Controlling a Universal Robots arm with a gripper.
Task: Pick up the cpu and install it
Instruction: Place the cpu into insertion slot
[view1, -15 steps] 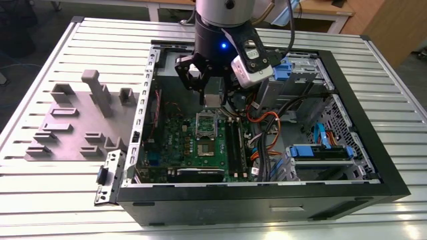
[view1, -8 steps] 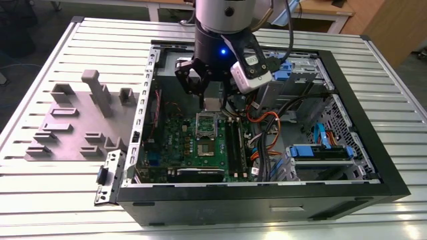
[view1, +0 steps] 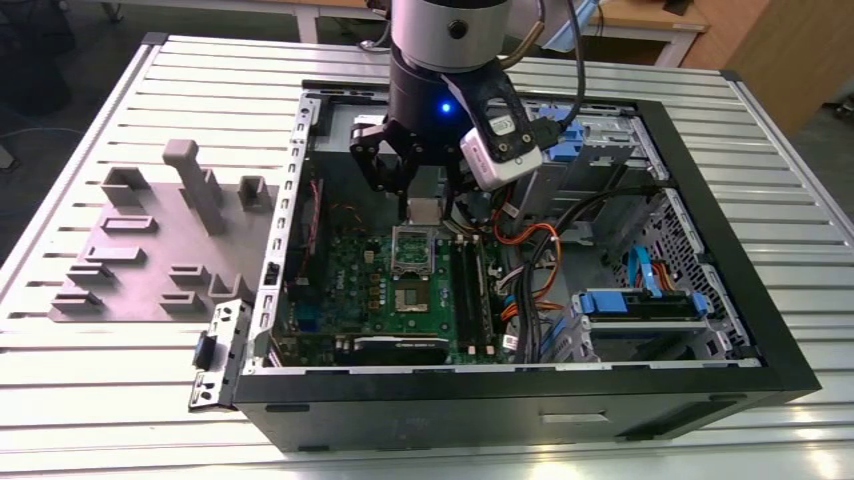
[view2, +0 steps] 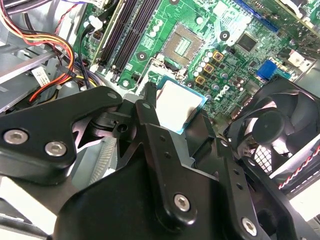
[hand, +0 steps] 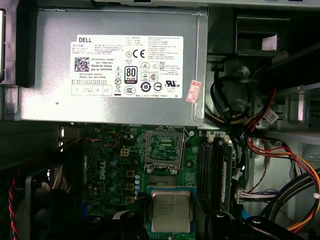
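Silvery square cpu (hand: 171, 211) — level, aloft

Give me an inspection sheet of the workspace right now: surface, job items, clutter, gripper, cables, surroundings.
Surface: slatted metal table carrying an open computer case that lies on its side.
Job's things: cpu held over the green board, not yet in the open socket, which is empty.
Clutter: grey block with slots and posts on the table, at the exterior view's left of the case.
Gripper: gripper inside the case, shut on the cpu's edges.
Cables: red, orange and yellow wires bundled beside the memory slots, apart from the socket.
Surroundings: power supply and fan border the board; wooden desk beyond the table.
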